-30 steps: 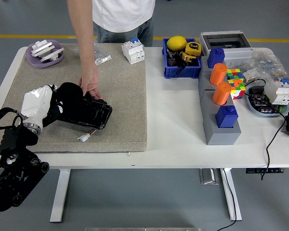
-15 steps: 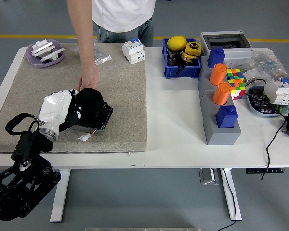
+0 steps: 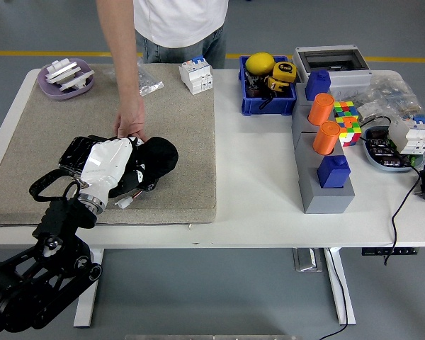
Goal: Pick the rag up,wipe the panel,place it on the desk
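My left hand point(image 3: 131, 161), white-backed with black fingers, is shut on a black rag point(image 3: 160, 154) and presses it on the right end of a black panel point(image 3: 76, 151) lying on the beige mat point(image 3: 184, 120). The panel's left end shows bare at the hand's left. A person's hand point(image 3: 130, 119) rests on the panel's far edge and holds it. My right arm is not in view.
A purple dish point(image 3: 66, 76) with white parts sits at the mat's far left. A white breaker point(image 3: 196, 74), a blue bin point(image 3: 266, 88), grey block with orange cylinders point(image 3: 323, 126), a colour cube point(image 3: 346, 119) and cables stand to the right.
My left hand has swept the rag to the right along the panel, uncovering the panel's left end. The person's hand has stayed on the far edge.
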### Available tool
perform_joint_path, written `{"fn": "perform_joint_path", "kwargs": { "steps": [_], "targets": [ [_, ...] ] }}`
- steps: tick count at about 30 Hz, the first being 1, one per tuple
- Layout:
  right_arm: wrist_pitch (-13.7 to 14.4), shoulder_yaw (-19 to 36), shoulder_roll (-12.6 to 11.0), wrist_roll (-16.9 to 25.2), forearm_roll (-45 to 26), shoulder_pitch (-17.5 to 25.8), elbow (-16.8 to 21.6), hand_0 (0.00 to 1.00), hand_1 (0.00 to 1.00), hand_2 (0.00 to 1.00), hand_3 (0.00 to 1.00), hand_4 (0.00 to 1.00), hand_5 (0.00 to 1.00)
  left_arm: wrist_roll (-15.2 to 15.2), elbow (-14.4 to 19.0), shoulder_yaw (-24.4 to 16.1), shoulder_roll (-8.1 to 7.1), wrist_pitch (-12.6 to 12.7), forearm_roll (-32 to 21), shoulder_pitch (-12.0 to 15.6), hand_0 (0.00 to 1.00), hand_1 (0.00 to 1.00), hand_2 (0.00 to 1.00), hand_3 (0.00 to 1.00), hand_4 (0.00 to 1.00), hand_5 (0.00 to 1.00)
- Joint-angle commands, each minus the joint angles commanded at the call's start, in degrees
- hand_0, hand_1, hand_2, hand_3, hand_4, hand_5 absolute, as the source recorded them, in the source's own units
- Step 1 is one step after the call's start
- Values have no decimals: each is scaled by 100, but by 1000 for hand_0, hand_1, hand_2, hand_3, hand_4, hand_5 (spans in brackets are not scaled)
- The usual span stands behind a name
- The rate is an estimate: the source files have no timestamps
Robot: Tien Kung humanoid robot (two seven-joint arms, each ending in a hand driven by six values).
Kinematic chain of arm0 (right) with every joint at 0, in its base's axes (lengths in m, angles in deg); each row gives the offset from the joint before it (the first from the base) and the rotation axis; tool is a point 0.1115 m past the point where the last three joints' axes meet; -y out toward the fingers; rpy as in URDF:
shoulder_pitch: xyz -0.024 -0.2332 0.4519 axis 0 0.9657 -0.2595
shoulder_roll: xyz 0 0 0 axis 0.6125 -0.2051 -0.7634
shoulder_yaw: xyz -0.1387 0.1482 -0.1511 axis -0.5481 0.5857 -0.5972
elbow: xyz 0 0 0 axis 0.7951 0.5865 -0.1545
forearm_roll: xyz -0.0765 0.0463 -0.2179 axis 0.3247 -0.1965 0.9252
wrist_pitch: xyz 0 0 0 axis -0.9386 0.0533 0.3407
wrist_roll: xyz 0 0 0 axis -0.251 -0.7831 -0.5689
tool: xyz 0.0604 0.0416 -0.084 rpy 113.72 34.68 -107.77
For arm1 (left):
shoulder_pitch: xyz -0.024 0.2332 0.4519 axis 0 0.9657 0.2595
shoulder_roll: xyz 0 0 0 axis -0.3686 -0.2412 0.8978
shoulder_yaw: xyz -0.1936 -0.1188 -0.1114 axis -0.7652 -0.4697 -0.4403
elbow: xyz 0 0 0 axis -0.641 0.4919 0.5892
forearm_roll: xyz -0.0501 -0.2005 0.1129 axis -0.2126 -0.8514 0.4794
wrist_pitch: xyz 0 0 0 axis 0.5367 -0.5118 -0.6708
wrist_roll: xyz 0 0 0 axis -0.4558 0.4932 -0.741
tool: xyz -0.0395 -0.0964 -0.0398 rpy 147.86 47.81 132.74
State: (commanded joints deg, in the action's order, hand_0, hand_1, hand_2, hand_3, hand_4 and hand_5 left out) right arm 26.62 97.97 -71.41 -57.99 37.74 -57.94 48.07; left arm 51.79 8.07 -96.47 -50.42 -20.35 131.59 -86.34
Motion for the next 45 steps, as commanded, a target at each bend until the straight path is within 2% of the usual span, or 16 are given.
{"fn": "perform_joint_path", "kwargs": {
  "steps": [10, 26, 38, 45],
  "targets": [
    [5, -1, -4, -5, -6, -5, 4, 749, 643, 668, 567, 928, 432, 44, -150, -18, 43, -15, -4, -21, 254, 452, 605, 418, 2, 2],
    [8, 13, 1, -9, 5, 0, 6, 750, 643, 669, 567, 928, 432, 136, -520, -649, -41, -3, 156, -25, 265, 450, 603, 421, 2, 2],
    [8, 3, -12, -31, -1, 4, 9, 749, 643, 668, 568, 928, 431, 81, -1177, -1150, -290, 44, 113, -241, 273, 446, 598, 425, 2, 2],
    [11, 12, -12, -37, 5, 12, 8, 750, 643, 669, 567, 928, 433, -36, -1687, -1382, -294, 157, 10, -331, 281, 439, 591, 424, 2, 2]
  ]
}}
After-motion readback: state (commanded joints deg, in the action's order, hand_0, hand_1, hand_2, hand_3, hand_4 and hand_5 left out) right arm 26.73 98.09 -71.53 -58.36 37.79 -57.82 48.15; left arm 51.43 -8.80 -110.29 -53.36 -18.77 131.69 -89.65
